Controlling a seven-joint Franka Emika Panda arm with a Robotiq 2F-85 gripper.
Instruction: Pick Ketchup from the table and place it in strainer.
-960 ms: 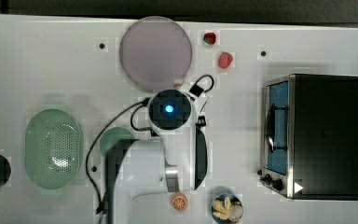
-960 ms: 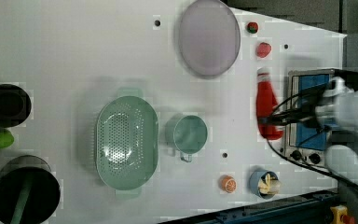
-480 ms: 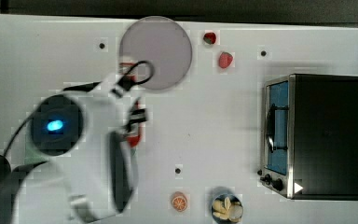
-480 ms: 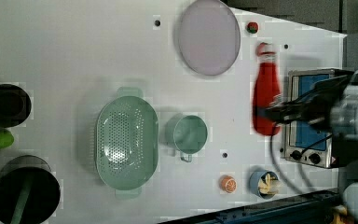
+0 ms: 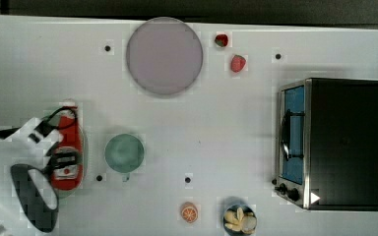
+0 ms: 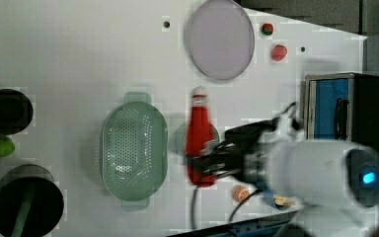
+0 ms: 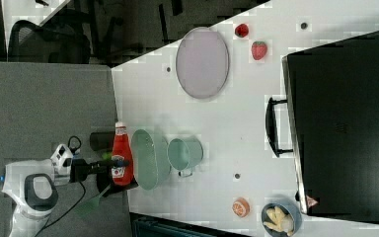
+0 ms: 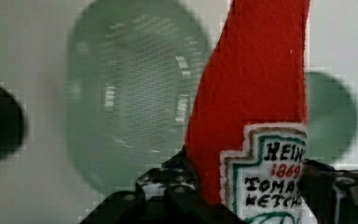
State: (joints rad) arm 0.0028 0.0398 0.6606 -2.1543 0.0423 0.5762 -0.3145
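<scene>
Fingers [image 8: 168,186] of the gripper [image 6: 212,163] clamp the ketchup [image 6: 199,138] across its labelled lower half, jaws partly spread to the bottle's width. The bottle is off the table [image 5: 226,123], lying level with its white cap toward the far side in the left view. In the left view it hangs just right of the strainer [image 6: 133,150] and in front of the green cup [image 5: 123,153]; in the top view it overlaps the strainer, which is mostly hidden beneath it and the arm, so how far over the basin it is cannot be told. In the right view the bottle is at the right view's left of the strainer. A round plate [image 5: 164,55], two strawberries [image 5: 237,63] and a toaster oven [image 5: 337,142] stand well apart.
</scene>
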